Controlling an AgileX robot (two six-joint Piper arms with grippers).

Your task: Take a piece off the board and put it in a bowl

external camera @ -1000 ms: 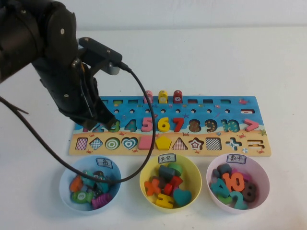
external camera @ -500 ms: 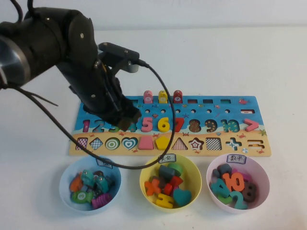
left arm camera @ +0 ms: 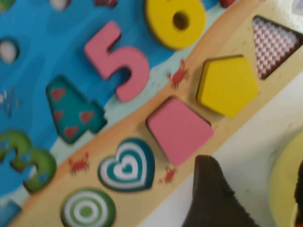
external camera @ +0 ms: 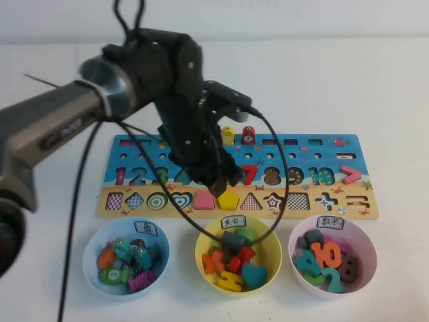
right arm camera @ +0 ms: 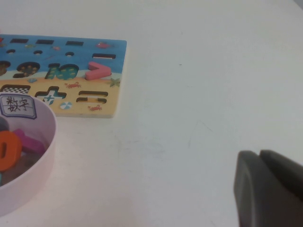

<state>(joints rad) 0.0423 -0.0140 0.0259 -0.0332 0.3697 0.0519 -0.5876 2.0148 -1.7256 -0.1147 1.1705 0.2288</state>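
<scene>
The pink trapezoid piece [external camera: 202, 200] [left arm camera: 180, 130] lies in its slot on the tan strip of the board [external camera: 322, 151] [left arm camera: 57, 33], between the heart slot and the yellow pentagon [left arm camera: 227, 85]. My left gripper [external camera: 218, 180] [left arm camera: 253, 165] hovers just over the board's front strip beside the piece, open, with nothing between its fingers [left arm camera: 208, 198]. The yellow bowl [external camera: 273, 243] [left arm camera: 284, 189] with its white label card stands in front of the board, holding several pieces. My right gripper [right arm camera: 259, 153] is shut over bare table to the right of the board and does not show in the high view.
A light blue bowl [external camera: 90, 249] and a pale pink bowl [external camera: 367, 243] [right arm camera: 40, 142] flank the yellow one, both with pieces inside. The pink number 5 [left arm camera: 118, 59] sits just behind the piece. The left arm's black cable [external camera: 278, 201] loops down over the yellow bowl.
My left arm has swung to the right along the board, from above the numbers 2 and 3 to above the 5 and the pink piece. Its gripper has opened.
</scene>
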